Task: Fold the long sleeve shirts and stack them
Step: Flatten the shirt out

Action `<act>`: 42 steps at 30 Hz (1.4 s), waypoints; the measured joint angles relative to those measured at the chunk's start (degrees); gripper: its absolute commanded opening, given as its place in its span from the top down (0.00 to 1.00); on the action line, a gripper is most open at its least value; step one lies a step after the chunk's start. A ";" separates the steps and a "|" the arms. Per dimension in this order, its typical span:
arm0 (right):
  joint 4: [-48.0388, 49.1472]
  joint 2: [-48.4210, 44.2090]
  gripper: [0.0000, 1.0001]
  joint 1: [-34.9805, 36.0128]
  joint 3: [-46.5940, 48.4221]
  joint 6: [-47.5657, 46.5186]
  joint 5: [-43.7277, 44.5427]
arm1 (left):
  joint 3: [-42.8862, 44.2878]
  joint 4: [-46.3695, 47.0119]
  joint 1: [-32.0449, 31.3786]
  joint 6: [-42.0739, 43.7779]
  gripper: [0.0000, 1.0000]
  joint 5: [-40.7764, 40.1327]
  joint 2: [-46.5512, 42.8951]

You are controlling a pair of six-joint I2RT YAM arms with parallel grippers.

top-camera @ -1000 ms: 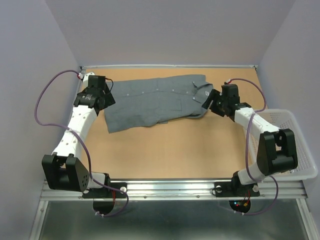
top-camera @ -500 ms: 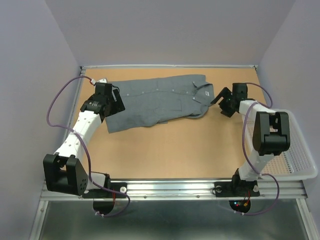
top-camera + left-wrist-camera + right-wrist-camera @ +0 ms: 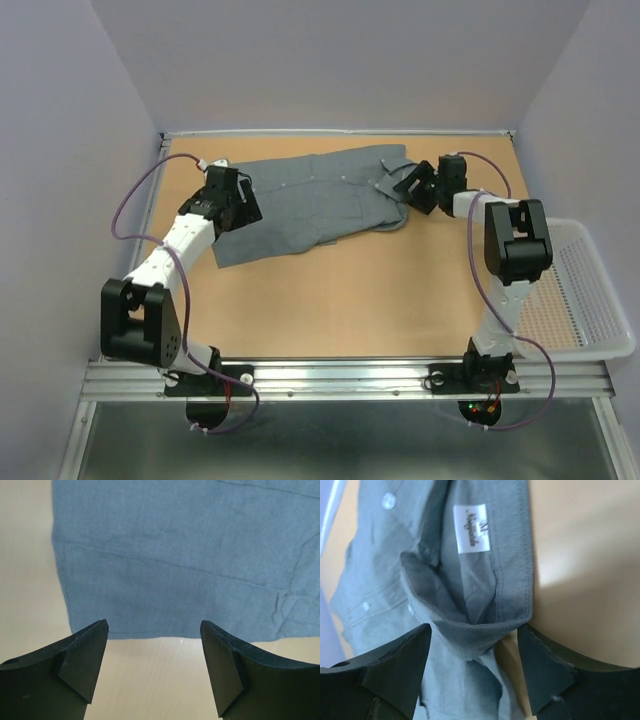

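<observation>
Tan table [image 3: 330,300] — parted fingers [image 3: 82,655] flank shirt's [image 3: 310,200] hem [image 3: 165,635] and collar [image 3: 485,625].

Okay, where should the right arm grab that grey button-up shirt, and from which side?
Probably the collar of the plain grey cloth button-up shirt, approached from the robot's right. The collar band is a doubled, raised edge lying between the open fingers of the right gripper, easier to pinch than the flat body cloth.

Label [image 3: 471,528] in shirt [image 3: 370,587] collar reads "M"; script illegible.
</observation>
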 measured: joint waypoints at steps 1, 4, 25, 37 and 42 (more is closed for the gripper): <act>0.76 0.81 0.29 0.74 0.61 0.26 -0.11 | 0.09 0.68 -0.17 -0.13 0.14 0.00 1.60; 2.82 3.41 0.45 2.82 2.12 0.98 -0.70 | 1.25 2.82 -0.31 -0.52 0.14 0.11 9.92; -10.25 -10.19 0.99 1.79 10.12 -10.36 5.33 | 20.24 4.72 -10.49 -2.84 0.16 7.15 34.58; -16.96 -18.73 0.99 4.00 47.32 -23.30 -6.10 | 34.23 18.08 -25.05 -8.46 0.17 23.19 27.28; -21.49 -11.61 0.99 14.86 61.09 -27.34 -10.73 | 19.06 25.73 -10.80 -15.85 0.17 23.63 5.53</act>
